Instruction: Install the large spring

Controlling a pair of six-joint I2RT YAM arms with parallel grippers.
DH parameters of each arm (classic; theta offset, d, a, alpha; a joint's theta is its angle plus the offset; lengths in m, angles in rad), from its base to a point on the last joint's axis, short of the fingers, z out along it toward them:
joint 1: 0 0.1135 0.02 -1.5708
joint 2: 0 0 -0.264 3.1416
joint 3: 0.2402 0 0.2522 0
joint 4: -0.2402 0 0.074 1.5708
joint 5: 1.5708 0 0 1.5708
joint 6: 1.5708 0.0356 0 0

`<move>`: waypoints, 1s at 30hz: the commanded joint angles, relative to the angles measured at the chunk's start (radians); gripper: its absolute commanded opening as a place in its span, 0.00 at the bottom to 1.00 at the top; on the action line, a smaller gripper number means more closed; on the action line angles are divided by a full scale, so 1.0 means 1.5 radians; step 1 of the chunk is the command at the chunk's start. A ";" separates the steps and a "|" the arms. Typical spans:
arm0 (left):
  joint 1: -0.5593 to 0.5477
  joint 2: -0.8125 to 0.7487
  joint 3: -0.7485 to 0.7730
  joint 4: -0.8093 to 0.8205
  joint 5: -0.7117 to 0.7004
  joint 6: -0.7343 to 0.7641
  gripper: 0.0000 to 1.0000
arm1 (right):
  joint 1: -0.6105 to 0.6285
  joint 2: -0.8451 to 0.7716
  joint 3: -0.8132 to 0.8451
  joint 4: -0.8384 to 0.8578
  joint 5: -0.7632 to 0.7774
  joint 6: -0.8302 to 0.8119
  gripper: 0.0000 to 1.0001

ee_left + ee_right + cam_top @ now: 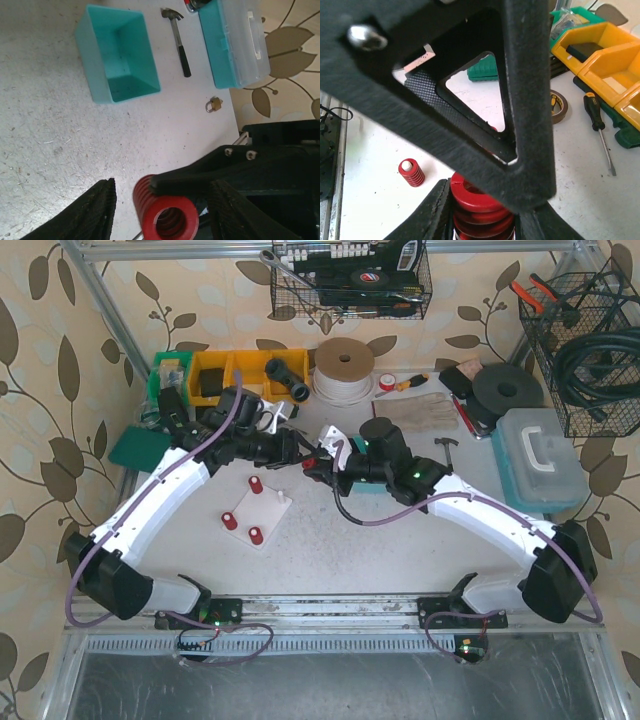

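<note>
The large red spring (481, 207) is clamped upright between my right gripper's (482, 212) fingers. In the top view the two grippers meet above the table's middle, with the spring (318, 470) between them. In the left wrist view the spring (165, 215) lies end-on between my left gripper's (162, 187) part-open fingers, with gaps on both sides, and a right finger (200, 175) lies across it. The white base plate (262, 508) lies below and left of the grippers. It carries three small red springs on pegs; one shows in the right wrist view (411, 172).
A teal open bin (120, 55), a hammer (179, 42), a teal-and-clear toolbox (235, 40) and a padlock (215, 104) lie to the right. Yellow bins (240, 375), a cord spool (343, 368), a screwdriver (599, 127) and a tape roll (559, 106) stand at the back.
</note>
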 commanded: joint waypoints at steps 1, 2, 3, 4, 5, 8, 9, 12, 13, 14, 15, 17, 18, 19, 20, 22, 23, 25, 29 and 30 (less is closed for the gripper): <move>-0.012 0.002 0.027 0.010 0.044 0.022 0.55 | 0.006 0.017 0.032 0.015 -0.003 -0.005 0.00; -0.013 0.002 0.025 0.008 0.046 0.024 0.54 | 0.005 0.019 0.033 0.016 0.001 -0.003 0.00; -0.014 0.002 0.022 0.004 0.045 0.026 0.54 | 0.005 0.022 0.034 0.016 0.007 -0.001 0.00; -0.014 0.003 0.022 -0.005 0.042 0.028 0.55 | 0.006 0.024 0.036 0.018 0.011 0.000 0.00; -0.014 0.005 0.021 -0.014 0.041 0.034 0.55 | 0.006 0.026 0.037 0.020 0.011 0.001 0.00; -0.015 0.010 0.021 -0.030 0.038 0.041 0.55 | 0.005 0.030 0.038 0.023 0.014 0.004 0.00; -0.014 0.013 0.026 -0.041 0.032 0.045 0.54 | 0.006 0.031 0.038 0.022 0.017 0.003 0.00; -0.014 0.026 0.044 -0.078 0.024 0.062 0.54 | 0.006 0.033 0.040 0.019 0.019 -0.001 0.00; -0.015 0.030 0.049 -0.088 0.019 0.068 0.55 | 0.006 0.033 0.041 0.018 0.018 -0.003 0.00; -0.014 0.033 0.052 -0.094 0.016 0.071 0.56 | 0.006 0.033 0.041 0.017 0.016 -0.004 0.00; -0.014 0.037 0.054 -0.097 0.017 0.075 0.57 | 0.007 0.033 0.042 0.017 0.015 -0.004 0.00; -0.014 0.042 0.056 -0.091 0.030 0.074 0.57 | 0.008 0.034 0.044 0.015 0.016 -0.006 0.00; -0.015 0.044 0.056 -0.085 0.040 0.070 0.55 | 0.009 0.034 0.045 0.015 0.017 -0.007 0.00; -0.015 0.047 0.056 -0.079 0.049 0.064 0.53 | 0.010 0.036 0.047 0.013 0.019 -0.008 0.00; -0.016 0.049 0.057 -0.078 0.054 0.060 0.51 | 0.010 0.038 0.049 0.007 0.021 -0.010 0.00; -0.019 0.049 0.059 -0.084 0.056 0.056 0.49 | 0.011 0.042 0.054 -0.003 0.026 -0.015 0.00; -0.020 0.049 0.058 -0.087 0.059 0.055 0.48 | 0.011 0.044 0.056 -0.009 0.029 -0.019 0.00; -0.021 0.073 0.058 -0.096 0.068 0.052 0.45 | 0.012 0.047 0.058 -0.019 0.034 -0.024 0.00; -0.021 0.084 0.062 -0.119 0.085 0.044 0.37 | 0.012 0.055 0.062 -0.034 0.045 -0.023 0.00; -0.021 0.085 0.064 -0.128 0.082 0.043 0.35 | 0.012 0.058 0.063 -0.037 0.046 -0.021 0.00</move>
